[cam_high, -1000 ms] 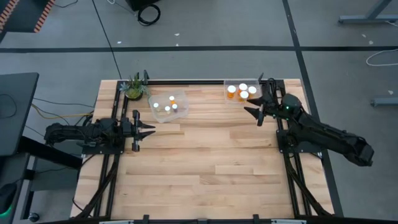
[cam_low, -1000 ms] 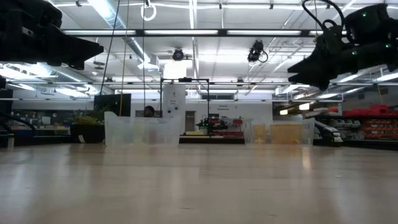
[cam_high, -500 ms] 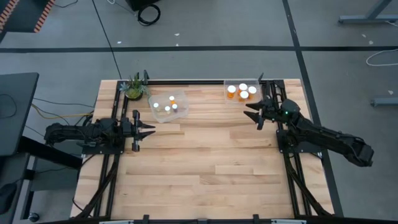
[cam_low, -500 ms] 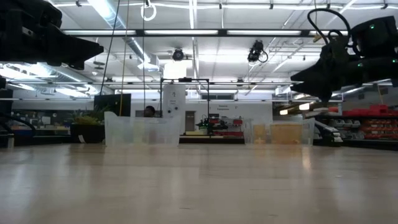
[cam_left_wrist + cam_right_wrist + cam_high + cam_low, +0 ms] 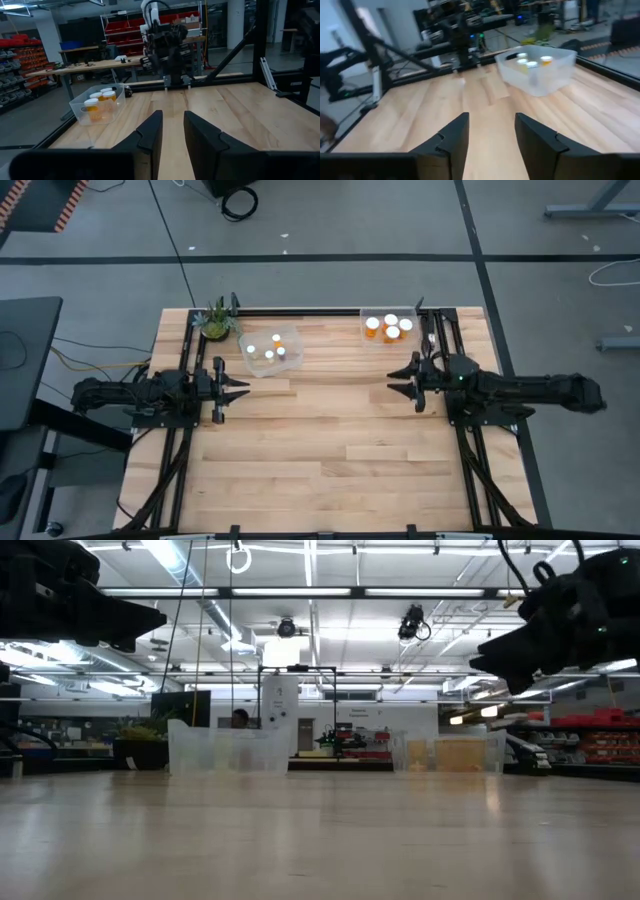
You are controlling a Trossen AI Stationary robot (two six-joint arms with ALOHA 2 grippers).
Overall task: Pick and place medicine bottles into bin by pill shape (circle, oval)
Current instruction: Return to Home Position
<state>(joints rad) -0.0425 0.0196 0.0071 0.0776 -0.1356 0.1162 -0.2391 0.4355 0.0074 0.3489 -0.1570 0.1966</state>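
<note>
Desk, far edge: right bin holds orange bottles, left bin holds white-capped bottles. Both splayed, empty, over desk sides: left end effector, right end effector. Bottles look light, rigid, slick, so pinch body below cap.

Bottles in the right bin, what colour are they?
Orange bottles, white caps; best in left wrist view.

We see grey concrete floor crossed by dark tape lines. Long strip lights overhead; shelves of red bins and a wooden workbench stand further back.
</note>
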